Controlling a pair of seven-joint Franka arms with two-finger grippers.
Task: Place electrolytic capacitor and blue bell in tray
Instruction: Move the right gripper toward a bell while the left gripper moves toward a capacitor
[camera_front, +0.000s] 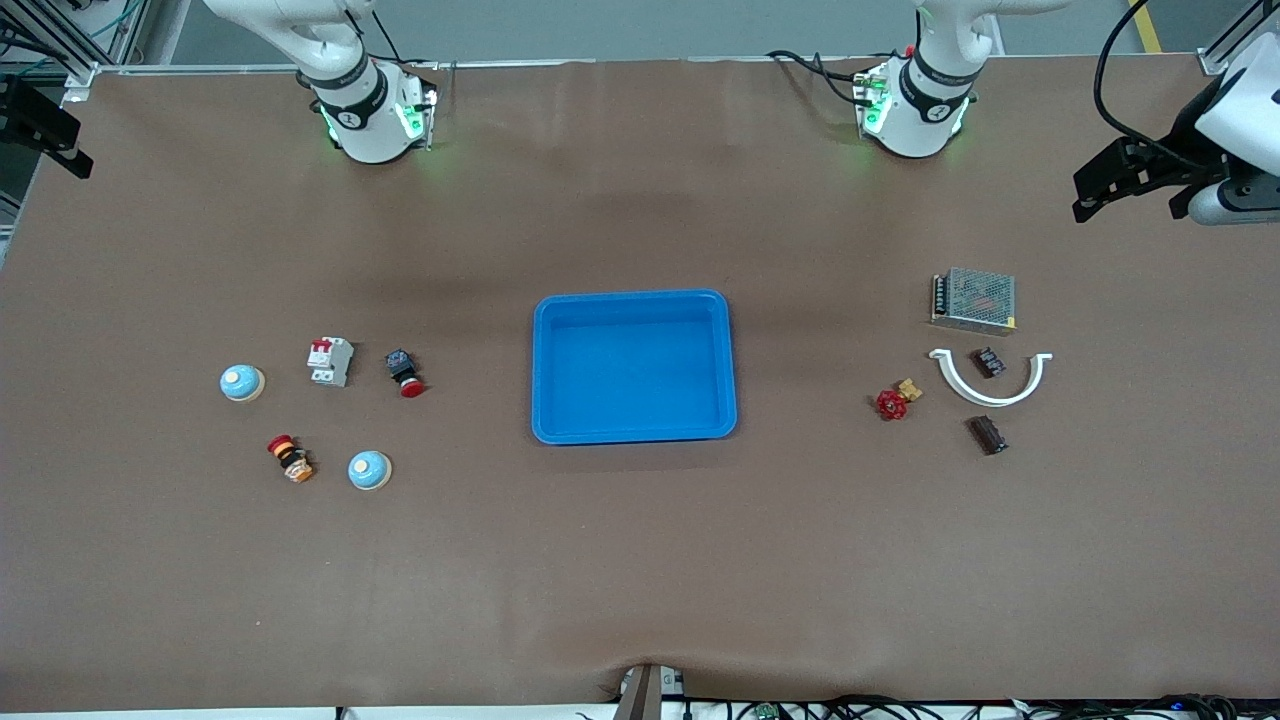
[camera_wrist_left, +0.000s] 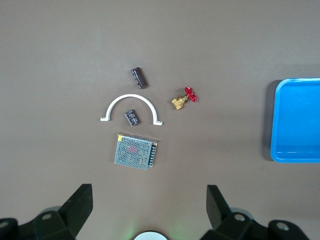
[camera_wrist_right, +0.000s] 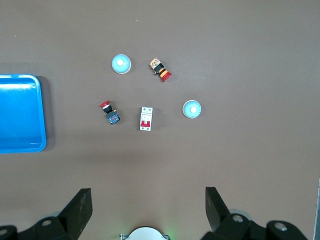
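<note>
The bright-blue tray lies mid-table with nothing in it. A dark cylindrical capacitor lies toward the left arm's end and also shows in the left wrist view. Two blue bells lie toward the right arm's end: one nearer the camera, the other nearer the table's end. Both show in the right wrist view. My left gripper is open and empty, high over the left arm's end. My right gripper is open and empty, high over the right arm's end.
Near the capacitor are a white half-ring around a small black part, a metal mesh box and a red-handled brass valve. By the bells are a white breaker and two red push-buttons.
</note>
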